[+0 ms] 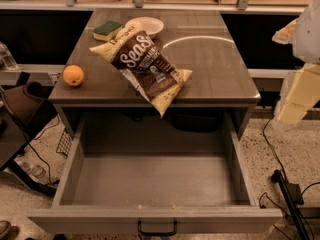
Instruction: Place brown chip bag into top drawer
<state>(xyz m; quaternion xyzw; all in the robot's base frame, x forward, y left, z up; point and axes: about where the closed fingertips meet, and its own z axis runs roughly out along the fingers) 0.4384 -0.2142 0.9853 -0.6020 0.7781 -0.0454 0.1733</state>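
Note:
The brown chip bag [142, 64] lies slantwise on the grey countertop, dark brown in the middle with cream-yellow ends and white script lettering. Its lower end sticks out past the counter's front edge, over the drawer opening. The top drawer [75, 174] is pulled wide open below it and nothing lies on its flat grey bottom. A small dark pull handle [157, 230] sits on its front panel. Cream-white links of my arm [300, 91] and my gripper show at the right edge, apart from the bag. My gripper is open.
On the counter sit an orange [73, 75] at the front left, a green-yellow sponge [106, 30] and a white bowl [148, 25] at the back. Cables [287, 184] run across the floor on the right. A dark chair [20, 109] stands on the left.

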